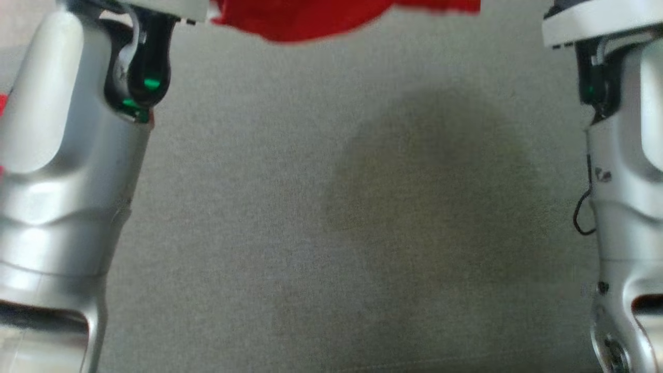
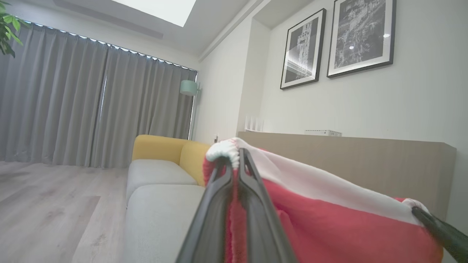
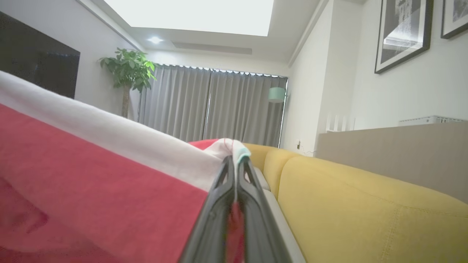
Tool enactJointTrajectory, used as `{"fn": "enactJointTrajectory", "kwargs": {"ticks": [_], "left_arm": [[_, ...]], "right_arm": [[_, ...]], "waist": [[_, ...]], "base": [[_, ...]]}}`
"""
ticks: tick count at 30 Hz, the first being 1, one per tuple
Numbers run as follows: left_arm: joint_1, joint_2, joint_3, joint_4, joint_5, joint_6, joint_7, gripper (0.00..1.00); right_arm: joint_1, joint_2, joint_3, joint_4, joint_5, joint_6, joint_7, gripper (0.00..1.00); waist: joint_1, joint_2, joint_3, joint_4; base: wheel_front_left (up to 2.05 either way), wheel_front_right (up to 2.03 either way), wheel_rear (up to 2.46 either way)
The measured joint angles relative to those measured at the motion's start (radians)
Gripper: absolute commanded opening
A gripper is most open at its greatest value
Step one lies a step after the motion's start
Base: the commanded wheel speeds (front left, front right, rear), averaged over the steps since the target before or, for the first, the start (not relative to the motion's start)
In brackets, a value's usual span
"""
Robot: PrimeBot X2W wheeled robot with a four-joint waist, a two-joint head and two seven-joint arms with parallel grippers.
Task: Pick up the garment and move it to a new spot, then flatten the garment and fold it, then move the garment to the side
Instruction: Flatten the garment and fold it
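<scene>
The garment [image 2: 347, 223] is red with a white band along its upper edge, and it hangs stretched between my two grippers. My left gripper [image 2: 238, 155] is shut on one white corner of it. In the left wrist view the right gripper's fingertip [image 2: 420, 213] pinches the other corner at the far right. My right gripper [image 3: 234, 160] is shut on that white corner, with the garment [image 3: 91, 190] spreading away to the left. In the head view a red edge of the garment [image 1: 311, 20] shows at the top, between my two pale forearms.
Below the garment lies the grey sofa seat [image 1: 331, 207], with yellow back cushions [image 3: 358, 204] beside it. A wooden ledge [image 2: 365, 157] runs behind the sofa under framed pictures [image 2: 360, 34]. Grey curtains [image 2: 91, 106], a potted plant [image 3: 128, 73] and a wood floor [image 2: 47, 208] lie beyond.
</scene>
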Motion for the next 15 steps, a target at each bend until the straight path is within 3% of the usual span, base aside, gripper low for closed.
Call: {"fn": "enactJointTrajectory", "kwargs": {"ticks": [9, 15], "left_arm": [[0.119, -0.041, -0.021, 0.191, -0.006, -0.06, -0.111, 0.0], [0.251, -0.058, -0.047, 0.214, -0.022, -0.084, -0.194, 0.0]], "right_arm": [[0.035, 0.033, 0.001, 0.258, -0.026, 0.0, -0.099, 0.0], [0.139, 0.042, 0.005, 0.23, 0.001, 0.0, -0.101, 0.0]], "waist": [[0.0001, -0.0001, 0.148, 0.008], [-0.0002, -0.0001, 0.178, 0.009]], "base": [[0.0, 0.0, 0.0], [0.0, 0.0, 0.0]]}}
